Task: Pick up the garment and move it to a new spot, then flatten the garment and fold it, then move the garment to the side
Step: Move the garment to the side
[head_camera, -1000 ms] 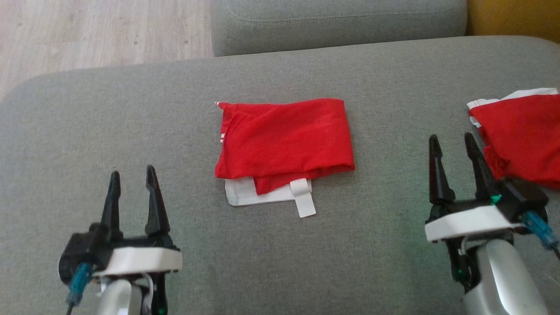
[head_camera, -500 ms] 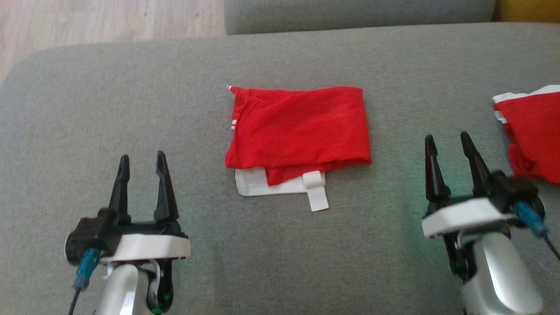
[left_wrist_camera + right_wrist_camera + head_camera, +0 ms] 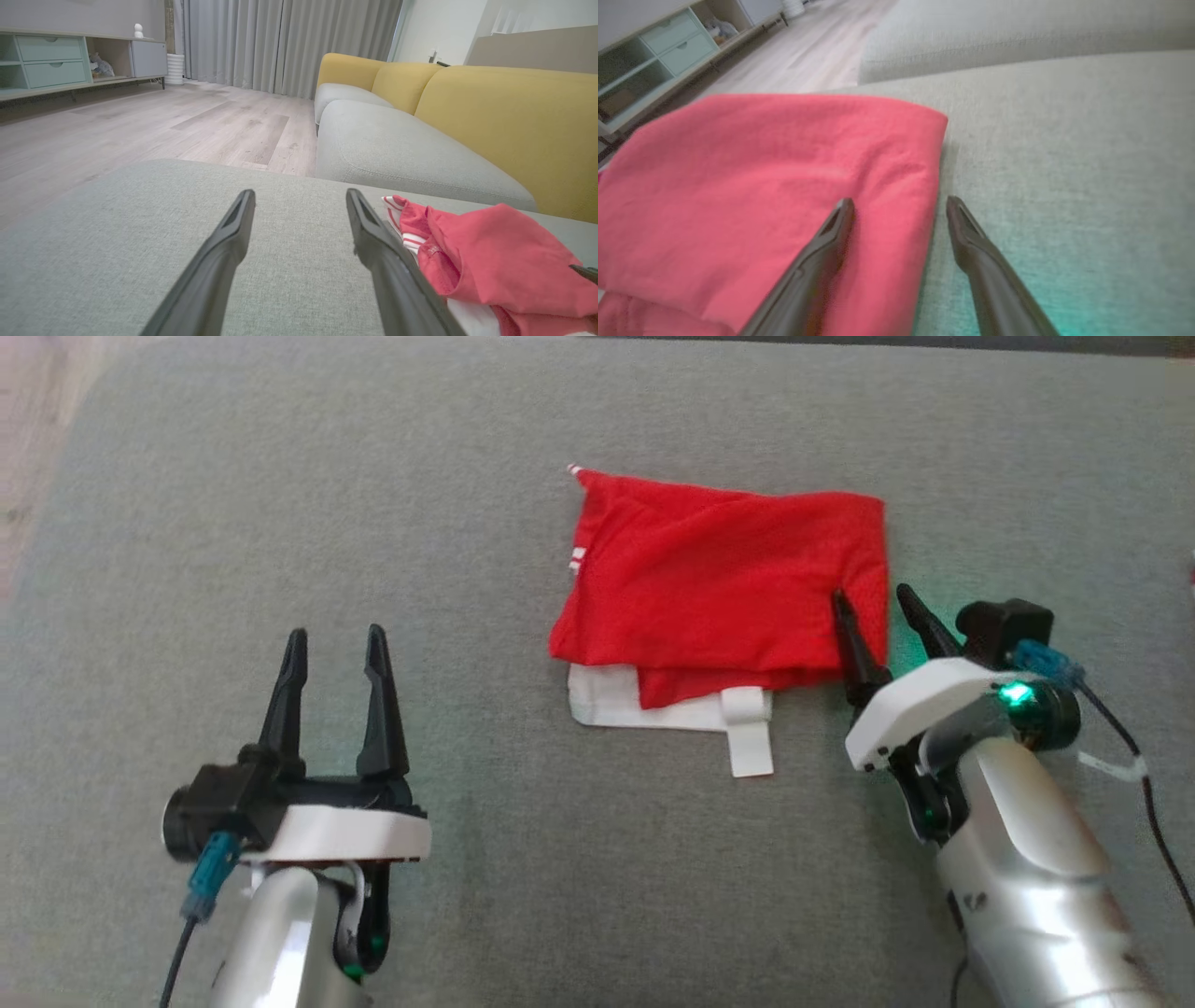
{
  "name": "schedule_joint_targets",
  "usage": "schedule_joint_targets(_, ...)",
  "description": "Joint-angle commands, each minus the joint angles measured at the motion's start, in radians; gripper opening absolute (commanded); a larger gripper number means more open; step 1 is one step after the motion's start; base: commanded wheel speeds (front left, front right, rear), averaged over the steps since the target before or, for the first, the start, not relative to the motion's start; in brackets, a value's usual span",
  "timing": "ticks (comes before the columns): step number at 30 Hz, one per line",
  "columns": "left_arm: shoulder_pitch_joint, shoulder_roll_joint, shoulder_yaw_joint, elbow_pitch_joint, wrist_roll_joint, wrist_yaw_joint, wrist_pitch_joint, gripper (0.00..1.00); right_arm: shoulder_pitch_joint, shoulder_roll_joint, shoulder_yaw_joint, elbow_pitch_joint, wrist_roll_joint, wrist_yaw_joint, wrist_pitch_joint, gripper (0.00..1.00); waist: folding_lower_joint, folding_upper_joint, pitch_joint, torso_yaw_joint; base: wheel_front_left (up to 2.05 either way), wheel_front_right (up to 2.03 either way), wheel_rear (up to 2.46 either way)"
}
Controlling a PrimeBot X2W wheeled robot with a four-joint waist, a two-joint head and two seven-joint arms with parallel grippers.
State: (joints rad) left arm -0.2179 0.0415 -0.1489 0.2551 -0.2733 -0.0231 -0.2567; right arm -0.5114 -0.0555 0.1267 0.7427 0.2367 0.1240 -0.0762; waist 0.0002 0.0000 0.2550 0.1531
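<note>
1. Garment (image 3: 719,588): red, folded, white layer showing at near edge, flat on grey sofa (image 3: 373,476).
2. Left fingers (image 3: 381,719): spread wide, empty, over bare sofa, well apart from garment.
3. Right fingers (image 3: 854,649): spread wide, gripping nothing, straddling garment's right edge, one over red cloth, other over sofa. Contact: cannot tell.
</note>
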Motion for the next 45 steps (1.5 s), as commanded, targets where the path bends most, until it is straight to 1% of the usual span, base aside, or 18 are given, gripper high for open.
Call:
schedule_joint_targets(1, -0.030, 0.009, 0.024, -0.027, -0.002, 0.004, -0.005, 1.00, -0.035, 0.005, 0.028, -0.011, 0.006, 0.007, 0.003, 1.00, -0.0002, 0.0000, 0.012, 0.016, 0.00, 0.00, 0.00)
schedule_joint_targets(6, -0.039, 0.009, 0.020, -0.032, -0.009, 0.011, -0.005, 1.00, -0.087, 0.005, 0.065, 0.114, 0.024, 0.007, 0.054, 1.00, -0.0002, 0.0000, 0.022, 0.031, 0.00, 0.00, 0.00)
schedule_joint_targets(12, -0.049, 0.009, 0.020, -0.036, -0.011, 0.013, -0.005, 1.00, -0.124, 0.005, 0.129, 0.201, 0.071, 0.007, 0.072, 1.00, -0.0002, 0.0000, 0.017, 0.030, 0.00, 0.00, 0.00)
schedule_joint_targets(13, -0.050, 0.009, 0.018, -0.037, -0.011, 0.014, -0.005, 1.00, -0.128, 0.005, 0.141, 0.209, 0.079, 0.007, 0.070, 0.32, -0.0002, 0.0000, 0.014, 0.030, 0.00, 0.00, 0.00)
schedule_joint_targets(14, -0.050, 0.009, 0.016, -0.038, -0.010, 0.014, -0.005, 1.00, -0.132, 0.005, 0.154, 0.216, 0.082, 0.007, 0.064, 0.00, -0.0002, 0.0000, 0.011, 0.029, 0.00, 0.00, 0.00)
schedule_joint_targets(17, -0.048, 0.009, 0.017, -0.040, -0.008, 0.017, -0.005, 1.00, -0.143, 0.005, 0.176, 0.229, 0.082, 0.007, 0.034, 0.00, -0.0002, 0.0000, 0.000, 0.022, 0.00, 0.00, 0.00)
schedule_joint_targets(19, -0.044, 0.009, 0.021, -0.041, -0.005, 0.016, -0.005, 1.00, -0.152, 0.005, 0.172, 0.240, 0.062, 0.007, -0.001, 0.00, -0.0002, 0.0000, -0.011, 0.014, 0.00, 0.00, 0.00)
schedule_joint_targets(25, -0.026, 0.009, 0.022, -0.048, 0.007, 0.009, -0.005, 1.00, -0.170, -0.001, 0.141, 0.256, -0.057, 0.007, -0.090, 0.00, -0.0002, 0.0000, -0.048, -0.030, 0.00, 0.00, 0.00)
schedule_joint_targets(29, -0.014, 0.009, -0.001, -0.055, 0.020, 0.000, -0.005, 1.00, -0.164, -0.025, 0.132, 0.231, -0.130, 0.007, -0.106, 0.00, -0.0002, 0.0000, -0.072, -0.077, 0.00, 0.00, 0.00)
schedule_joint_targets(32, -0.010, 0.009, -0.027, -0.062, 0.019, -0.001, -0.005, 1.00, -0.150, -0.052, 0.148, 0.195, -0.178, 0.007, -0.093, 0.00, -0.0002, 0.0000, -0.088, -0.120, 0.00, 0.00, 0.00)
schedule_joint_targets(36, -0.014, 0.009, -0.053, -0.080, 0.009, 0.009, -0.005, 1.00, -0.144, -0.122, 0.186, 0.112, -0.216, 0.007, -0.046, 0.00, -0.0002, 0.0000, -0.092, -0.184, 0.00, 0.00, 0.00)
schedule_joint_targets(37, -0.014, 0.009, -0.053, -0.080, 0.009, 0.009, -0.005, 1.00, -0.144, -0.122, 0.186, 0.112, -0.216, 0.007, -0.046, 0.00, -0.0002, 0.0000, -0.092, -0.184, 0.00, 0.00, 0.00)
schedule_joint_targets(41, -0.026, 0.009, -0.070, -0.092, 0.007, 0.018, -0.005, 1.00, -0.146, -0.238, 0.242, -0.006, -0.217, 0.007, 0.024, 0.00, -0.0002, 0.0000, -0.070, -0.240, 0.00, 0.00, 0.00)
schedule_joint_targets(45, -0.047, 0.009, -0.072, -0.092, 0.013, 0.018, -0.005, 1.00, -0.137, -0.384, 0.278, -0.128, -0.180, 0.007, 0.098, 0.00, -0.0002, 0.0000, -0.036, -0.274, 0.00, 0.00, 0.00)
